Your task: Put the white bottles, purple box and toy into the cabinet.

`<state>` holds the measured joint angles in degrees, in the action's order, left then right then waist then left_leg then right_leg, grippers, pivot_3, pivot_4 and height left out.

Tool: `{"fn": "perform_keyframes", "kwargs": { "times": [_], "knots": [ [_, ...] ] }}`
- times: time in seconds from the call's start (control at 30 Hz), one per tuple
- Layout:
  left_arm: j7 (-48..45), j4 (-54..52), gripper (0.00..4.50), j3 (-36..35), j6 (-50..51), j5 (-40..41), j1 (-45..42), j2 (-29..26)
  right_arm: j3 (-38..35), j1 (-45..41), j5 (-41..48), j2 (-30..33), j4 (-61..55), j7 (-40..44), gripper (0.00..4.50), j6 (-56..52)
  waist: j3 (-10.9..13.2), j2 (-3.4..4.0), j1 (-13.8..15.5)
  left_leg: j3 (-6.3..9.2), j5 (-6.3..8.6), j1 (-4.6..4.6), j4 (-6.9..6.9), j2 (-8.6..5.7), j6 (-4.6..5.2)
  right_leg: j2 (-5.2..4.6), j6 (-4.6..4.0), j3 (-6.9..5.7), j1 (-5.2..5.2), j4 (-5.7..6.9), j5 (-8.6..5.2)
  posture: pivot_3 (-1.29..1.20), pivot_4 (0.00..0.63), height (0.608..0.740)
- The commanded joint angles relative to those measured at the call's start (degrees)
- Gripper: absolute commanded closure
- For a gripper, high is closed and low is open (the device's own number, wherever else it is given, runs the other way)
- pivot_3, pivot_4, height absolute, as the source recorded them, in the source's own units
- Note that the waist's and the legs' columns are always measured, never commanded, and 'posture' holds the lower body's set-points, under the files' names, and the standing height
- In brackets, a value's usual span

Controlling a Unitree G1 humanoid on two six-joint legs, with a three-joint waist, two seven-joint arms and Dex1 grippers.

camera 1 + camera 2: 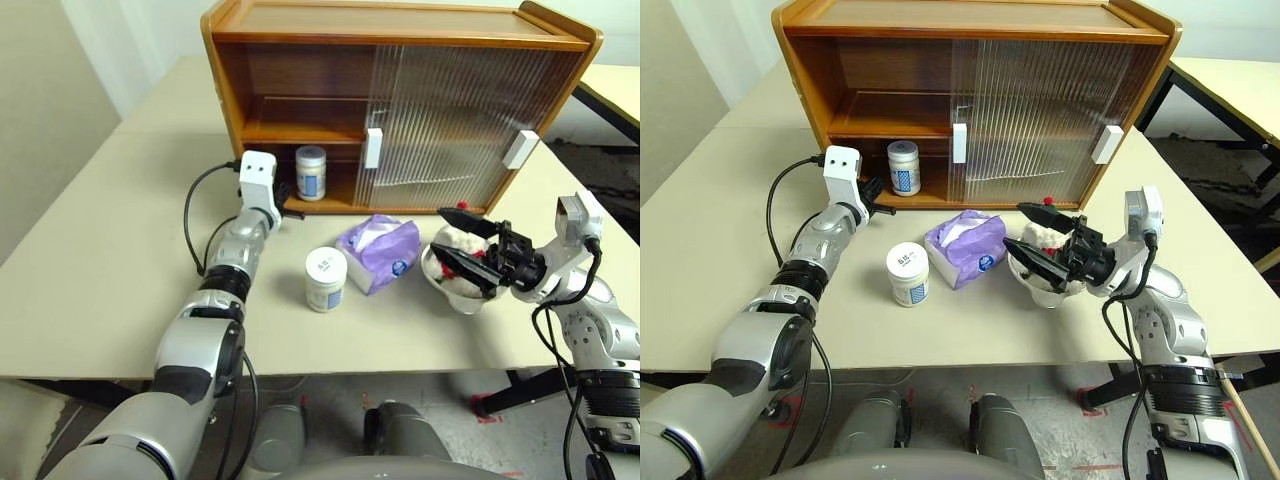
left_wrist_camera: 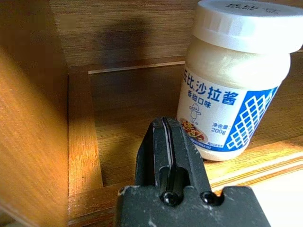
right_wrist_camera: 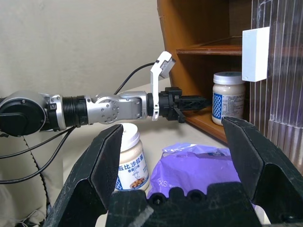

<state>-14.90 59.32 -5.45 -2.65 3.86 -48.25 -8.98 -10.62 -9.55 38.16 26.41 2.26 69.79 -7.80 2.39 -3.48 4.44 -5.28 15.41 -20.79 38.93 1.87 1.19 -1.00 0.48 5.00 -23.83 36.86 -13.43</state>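
Note:
The wooden cabinet (image 1: 400, 25) stands at the back of the table with its left half uncovered. One white bottle (image 1: 310, 172) stands upright on its lower floor. My left gripper (image 1: 296, 211) is shut and empty, level at the cabinet's front lip just left of that bottle (image 2: 232, 94). A second white bottle (image 1: 326, 279) stands on the table, and the purple box (image 1: 380, 250) lies right of it. The toy (image 1: 452, 240) sits in a white bowl (image 1: 458, 295), partly hidden behind my right gripper (image 1: 438, 232), which is open and hovers over it, pointing left.
Both ribbed sliding doors (image 1: 450, 120) cover the cabinet's right half. An inner shelf (image 1: 300, 130) runs above the bottle. The beige table (image 1: 100, 280) has free room on the left. Another table (image 1: 615, 85) stands at the far right.

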Motion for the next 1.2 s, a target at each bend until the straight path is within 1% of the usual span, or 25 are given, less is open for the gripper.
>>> {"fn": "perform_keyframes", "kwargs": {
  "times": [0.03, 0.2, 0.43, 0.63, 0.9, 1.07, 1.2],
  "knots": [
    [-1.34, 1.27, 4.48, 1.16, -1.08, -0.93, -2.18, 1.09, -0.4, 0.43, -0.12, -0.05, -0.63, -0.3, 0.0, 0.9, 0.0, 0.0, 0.01, 0.0, 0.0, 0.0, 0.0, 0.0, 0.0, 0.0, 0.0, -0.01, 0.0, 0.0, 0.01, 0.11, 0.0, 0.74],
    [-2.31, 2.51, 4.48, 1.46, -1.54, -1.16, -3.27, 1.93, -0.43, 0.29, -0.14, -0.03, -0.43, -0.32, 0.0, 1.02, 0.0, 0.0, 0.29, 0.03, 0.0, 0.0, 0.01, -0.01, 0.0, 0.0, 0.0, -0.04, 0.02, 0.0, 0.02, 0.11, 0.0, 0.74],
    [-3.5, 2.92, 4.48, 2.01, -2.02, -1.55, -3.68, 3.32, -0.4, 0.37, -0.04, 0.18, -0.34, -0.13, 0.0, 0.98, 0.0, 0.0, 1.45, 0.03, 0.0, -0.06, 0.02, -0.02, 0.0, 0.0, 0.0, -0.06, 0.01, -0.06, 0.02, 0.11, 0.0, 0.74],
    [-4.63, 3.34, 4.48, 2.3, -2.69, -1.85, -3.99, 3.98, -0.39, 0.29, -0.06, 0.25, -0.22, -0.03, 0.0, 1.01, -0.01, 0.0, 2.48, 0.04, -0.03, -0.57, 0.09, -0.04, 0.05, -0.01, -0.01, -0.06, -0.45, -0.09, 0.09, 0.11, 0.0, 0.74],
    [-5.85, 2.82, 4.48, 3.1, -2.68, -1.93, -4.11, 5.86, -0.32, 0.45, -0.16, 0.38, -0.29, 0.16, 0.0, 1.08, -0.01, -0.01, 3.42, 0.04, -0.04, -0.69, 0.09, -0.08, 0.07, -0.05, 0.01, -0.07, -0.48, -0.19, 0.09, 0.11, 0.0, 0.74],
    [-6.2, 2.7, 4.48, 3.21, -2.72, -2.02, -4.07, 6.06, -0.28, 0.3, -0.16, 0.4, -0.17, 0.24, 0.0, 1.07, -0.02, -0.03, 2.53, 0.02, -0.04, -0.66, 0.11, -0.07, 0.07, 0.0, 0.03, -0.01, -0.5, -0.18, 0.11, 0.11, 0.0, 0.74],
    [-6.33, 2.28, 4.48, 3.06, -2.62, -1.87, -3.78, 5.69, -0.2, 0.17, -0.2, 0.38, 0.05, 0.33, 0.0, 1.05, -0.02, -0.02, 0.69, 0.04, -0.04, -0.65, 0.1, -0.02, 0.07, 0.09, 0.0, 0.04, -0.54, -0.15, 0.09, 0.11, 0.0, 0.74]
  ]
}}
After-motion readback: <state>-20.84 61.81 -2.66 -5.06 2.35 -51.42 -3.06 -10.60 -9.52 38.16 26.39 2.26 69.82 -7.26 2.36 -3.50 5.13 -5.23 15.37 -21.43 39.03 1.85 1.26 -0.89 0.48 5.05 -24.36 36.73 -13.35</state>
